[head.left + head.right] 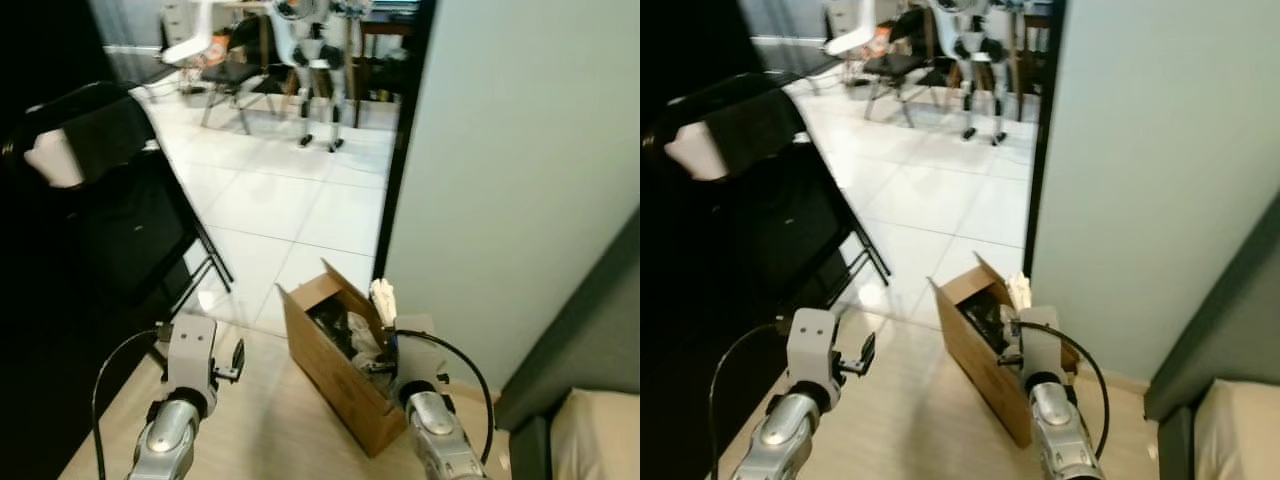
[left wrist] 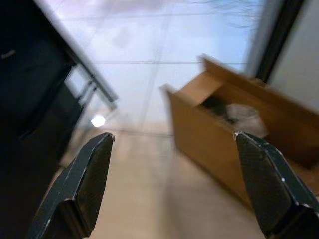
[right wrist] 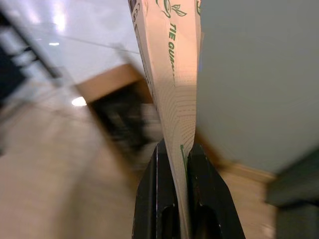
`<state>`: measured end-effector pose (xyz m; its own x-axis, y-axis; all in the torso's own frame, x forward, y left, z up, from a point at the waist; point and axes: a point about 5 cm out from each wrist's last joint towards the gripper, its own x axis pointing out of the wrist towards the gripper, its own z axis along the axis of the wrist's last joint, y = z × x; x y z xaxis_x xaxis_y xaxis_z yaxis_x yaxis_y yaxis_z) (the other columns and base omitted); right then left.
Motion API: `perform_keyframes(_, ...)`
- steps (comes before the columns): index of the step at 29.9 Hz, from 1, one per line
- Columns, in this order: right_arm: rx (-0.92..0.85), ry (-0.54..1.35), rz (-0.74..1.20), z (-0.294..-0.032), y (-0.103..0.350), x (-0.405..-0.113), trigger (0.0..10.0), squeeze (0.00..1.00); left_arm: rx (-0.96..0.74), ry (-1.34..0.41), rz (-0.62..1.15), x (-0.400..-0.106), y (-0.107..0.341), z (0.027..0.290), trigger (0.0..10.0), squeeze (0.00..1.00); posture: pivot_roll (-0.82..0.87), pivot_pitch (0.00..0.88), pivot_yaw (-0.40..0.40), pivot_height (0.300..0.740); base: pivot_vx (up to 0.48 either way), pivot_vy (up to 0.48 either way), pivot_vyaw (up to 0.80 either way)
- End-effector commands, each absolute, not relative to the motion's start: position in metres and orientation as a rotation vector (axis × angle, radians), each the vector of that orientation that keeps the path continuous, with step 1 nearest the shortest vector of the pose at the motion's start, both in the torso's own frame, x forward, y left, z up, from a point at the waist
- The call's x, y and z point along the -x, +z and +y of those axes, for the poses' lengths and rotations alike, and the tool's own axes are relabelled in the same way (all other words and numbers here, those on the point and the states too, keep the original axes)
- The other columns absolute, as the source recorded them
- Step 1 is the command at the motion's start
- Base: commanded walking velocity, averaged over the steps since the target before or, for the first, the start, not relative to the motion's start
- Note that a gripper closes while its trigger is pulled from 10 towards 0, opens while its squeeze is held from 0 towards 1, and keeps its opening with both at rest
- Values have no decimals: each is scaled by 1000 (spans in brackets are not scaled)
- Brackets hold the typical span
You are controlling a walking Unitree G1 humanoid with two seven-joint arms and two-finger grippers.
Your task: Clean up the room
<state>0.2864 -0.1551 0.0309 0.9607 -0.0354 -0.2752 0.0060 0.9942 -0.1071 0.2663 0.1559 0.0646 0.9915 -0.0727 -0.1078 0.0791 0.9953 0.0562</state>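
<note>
Right gripper (image 3: pixel 174 164) fingers clench a flattened cream carton (image 3: pixel 172 74), held over the open box (image 1: pixel 335 370).

Seen from the head, the carton (image 1: pixel 383 300) stands upright just above the cardboard box, which sits on the beige floor (image 1: pixel 270 430) close to the pale wall (image 1: pixel 500 180) and holds dark and white rubbish. Left gripper (image 2: pixel 174 174) fingers are spread wide, empty, raised beside the box. Black folding chair (image 1: pixel 110 220) stands at the left. White tiles (image 1: pixel 290 200) run beyond to chairs and another robot (image 1: pixel 320 60).
</note>
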Motion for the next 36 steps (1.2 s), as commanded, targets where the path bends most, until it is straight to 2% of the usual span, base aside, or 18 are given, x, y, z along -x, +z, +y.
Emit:
perform_keyframes(1,94,-31,296,-155,29,-285,10000,0,-68,-73,122,-264,61,159,10000,0,-32,79,33,740,379,0,-800)
perform_keyframes(12,114,-5,275,-153,31,-286,10000,0,-57,-71,122,-263,61,158,10000,0,-34,80,29,740,362,0,0)
perform_keyframes(30,111,21,268,-150,33,-288,10000,0,-64,-68,125,-263,60,156,10000,0,-36,83,24,740,0,0,0)
perform_keyframes(33,168,115,365,-145,27,-290,10000,0,-90,-91,140,-262,59,157,10000,0,-37,84,21,740,0,0,0)
perform_keyframes(34,208,208,446,-141,20,-290,10000,0,-99,-110,145,-262,59,159,10000,0,-40,92,21,740,0,0,0)
perform_keyframes(36,208,208,446,-141,20,-290,10000,0,-99,-110,145,-262,59,159,10000,0,-40,92,21,740,0,0,0)
